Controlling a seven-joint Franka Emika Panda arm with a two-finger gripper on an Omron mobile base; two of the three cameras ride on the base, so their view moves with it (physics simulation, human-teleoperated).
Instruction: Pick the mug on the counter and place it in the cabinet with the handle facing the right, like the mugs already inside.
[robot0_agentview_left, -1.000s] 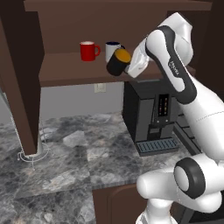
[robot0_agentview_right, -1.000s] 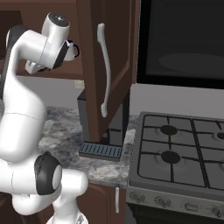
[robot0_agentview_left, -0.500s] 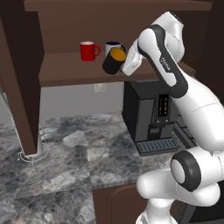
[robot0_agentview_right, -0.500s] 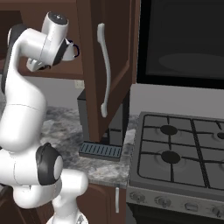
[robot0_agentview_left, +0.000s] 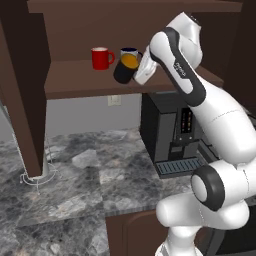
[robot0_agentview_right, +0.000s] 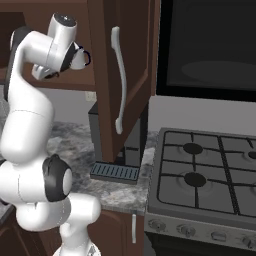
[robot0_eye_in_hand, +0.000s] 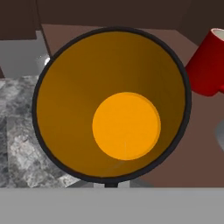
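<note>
The black mug (robot0_agentview_left: 125, 69) with the orange-yellow inside hangs tilted at the front edge of the cabinet's brown shelf (robot0_agentview_left: 75, 79), its mouth turned up toward my hand. My gripper (robot0_agentview_left: 135, 70) is shut on its handle. In the hand view the mug's orange inside (robot0_eye_in_hand: 126, 126) takes up the middle, with the shelf (robot0_eye_in_hand: 192, 144) under it. Its handle is hidden. The grey marbled counter (robot0_agentview_left: 75, 175) lies well below.
A red mug (robot0_agentview_left: 101, 58) and a white mug with dark rim (robot0_agentview_left: 129, 51) stand on the shelf just behind and left of the held mug. The black coffee machine (robot0_agentview_left: 170, 130) sits under the shelf. The open cabinet door (robot0_agentview_right: 122, 75) hangs beside the stove (robot0_agentview_right: 210, 175).
The arm has carried the mug a little to the left along the shelf front, closer to the red mug, and the elbow has risen.
</note>
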